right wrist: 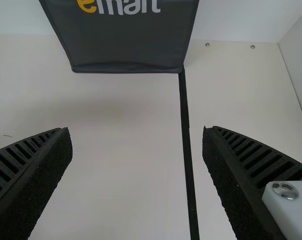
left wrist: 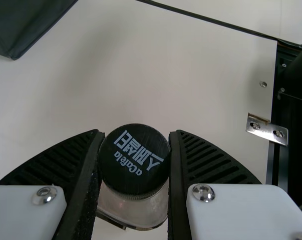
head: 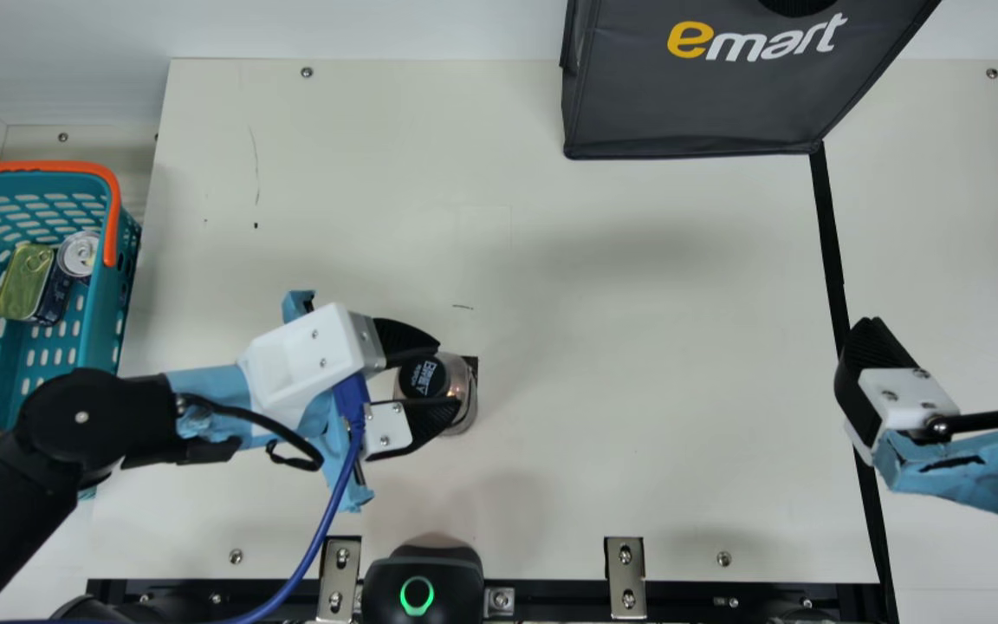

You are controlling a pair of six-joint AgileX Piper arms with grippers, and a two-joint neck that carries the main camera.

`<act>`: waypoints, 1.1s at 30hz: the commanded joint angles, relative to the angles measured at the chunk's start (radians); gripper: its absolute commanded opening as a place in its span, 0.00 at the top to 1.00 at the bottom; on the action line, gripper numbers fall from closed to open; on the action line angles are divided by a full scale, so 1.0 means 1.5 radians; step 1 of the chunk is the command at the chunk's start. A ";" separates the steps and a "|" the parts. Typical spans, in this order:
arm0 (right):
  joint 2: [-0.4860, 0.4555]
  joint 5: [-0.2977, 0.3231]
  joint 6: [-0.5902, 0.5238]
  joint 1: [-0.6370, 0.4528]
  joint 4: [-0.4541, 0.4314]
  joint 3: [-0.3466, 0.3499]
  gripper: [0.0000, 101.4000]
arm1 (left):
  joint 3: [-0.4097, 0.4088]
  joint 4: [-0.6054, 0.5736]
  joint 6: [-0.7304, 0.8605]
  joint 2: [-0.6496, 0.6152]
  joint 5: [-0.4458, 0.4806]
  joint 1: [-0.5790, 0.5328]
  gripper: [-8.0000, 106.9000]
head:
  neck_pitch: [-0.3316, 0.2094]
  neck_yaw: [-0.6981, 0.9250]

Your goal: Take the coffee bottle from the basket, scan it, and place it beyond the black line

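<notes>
Open table (head: 638, 347) stretches between the bottle (head: 423, 378) and the black line (head: 828, 234); the dark bag (head: 690, 108) obstructs the far side, the scanner (head: 423, 581) the near edge, the right gripper (head: 955, 333) the line.

Main cam: high over tbl (head: 620, 347), steeply down, black line (head: 828, 234) twd view's R. L wrist cam: lower, closer, L of line, facing across to it. R wrist cam: high nr line, looking along it twd bag (head: 690, 95). All 3 share line & bag.
</notes>
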 commanded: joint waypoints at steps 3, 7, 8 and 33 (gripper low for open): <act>0.000 0.000 0.000 0.000 0.000 0.000 0.10 | -0.017 -0.010 0.010 0.019 -0.017 -0.011 0.84 | -0.018 0.002; 0.000 0.000 0.000 0.000 0.000 0.000 0.10 | -0.040 -0.019 0.016 0.043 -0.034 -0.025 0.84 | -0.018 0.002; 0.000 0.000 0.000 0.000 0.000 0.000 0.10 | -0.046 -0.021 0.017 0.049 -0.039 -0.029 0.84 | -0.018 0.002; 0.000 0.000 0.000 0.000 0.000 0.000 0.10 | -0.204 -0.026 0.025 0.204 -0.082 -0.098 0.84 | -0.018 0.002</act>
